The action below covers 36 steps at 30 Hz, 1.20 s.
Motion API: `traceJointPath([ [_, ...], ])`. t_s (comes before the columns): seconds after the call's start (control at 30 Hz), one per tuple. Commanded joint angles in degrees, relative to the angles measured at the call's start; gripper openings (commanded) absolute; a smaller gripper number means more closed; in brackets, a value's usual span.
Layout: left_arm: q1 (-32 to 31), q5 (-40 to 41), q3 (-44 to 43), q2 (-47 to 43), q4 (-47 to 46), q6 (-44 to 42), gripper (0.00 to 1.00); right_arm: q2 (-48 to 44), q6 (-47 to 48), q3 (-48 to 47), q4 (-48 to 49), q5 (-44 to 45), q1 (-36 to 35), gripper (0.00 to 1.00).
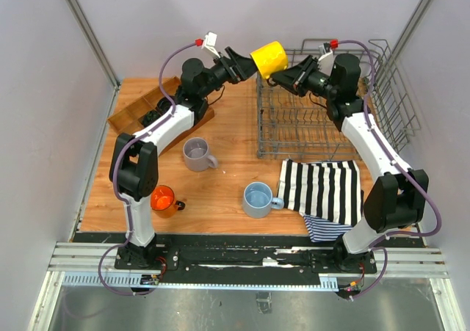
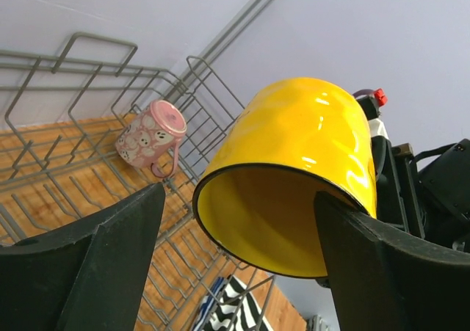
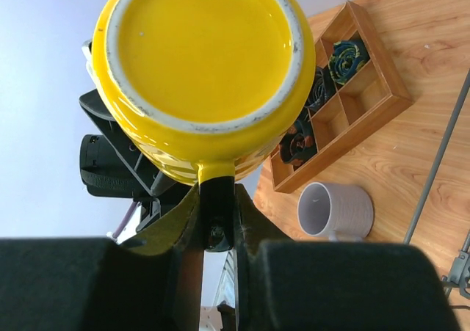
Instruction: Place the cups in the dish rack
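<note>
A yellow cup (image 1: 269, 58) hangs in the air over the left corner of the grey wire dish rack (image 1: 396, 89). My right gripper (image 3: 217, 191) is shut on its handle, the cup's base (image 3: 202, 52) facing that camera. My left gripper (image 2: 241, 199) is open, its fingers (image 2: 117, 250) spread to either side of the cup's rim (image 2: 294, 169). A pink cup (image 2: 150, 136) sits bottom-up inside the rack (image 2: 95, 74). On the table stand a grey cup (image 1: 198, 153), a light blue cup (image 1: 258, 199) and an orange cup (image 1: 163, 197).
A compartmented wooden tray (image 1: 147, 111) lies at the back left, under my left arm. A black-and-white striped cloth (image 1: 323, 188) lies in front of the rack. Grey walls close in the table on three sides.
</note>
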State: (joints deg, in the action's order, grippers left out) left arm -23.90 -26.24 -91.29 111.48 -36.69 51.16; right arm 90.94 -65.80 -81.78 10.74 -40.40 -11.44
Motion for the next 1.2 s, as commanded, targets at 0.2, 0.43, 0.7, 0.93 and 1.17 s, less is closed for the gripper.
traceJointPath([
  [0.2,1.5,0.7,5.8,-3.6,3.3,-3.0,0.98,-0.3,4.7,-5.3,0.8,1.2,3.5,0.01],
  [0.43,3.2,0.9,7.3,-4.7,6.9,-3.4,1.00,1.6,8.1,-7.1,-2.1,2.3,5.9,0.01],
  [0.7,6.0,1.2,10.3,-9.6,14.2,-7.9,1.00,5.5,22.5,-15.2,-15.5,8.3,8.4,0.01],
  [0.93,9.2,0.8,14.0,-13.9,16.6,-9.5,1.00,10.9,32.3,-23.3,-23.9,17.7,8.5,0.01],
  [1.17,11.1,-0.1,15.8,-14.5,16.7,-10.0,1.00,16.1,37.3,-30.6,-26.8,24.6,8.6,0.01],
])
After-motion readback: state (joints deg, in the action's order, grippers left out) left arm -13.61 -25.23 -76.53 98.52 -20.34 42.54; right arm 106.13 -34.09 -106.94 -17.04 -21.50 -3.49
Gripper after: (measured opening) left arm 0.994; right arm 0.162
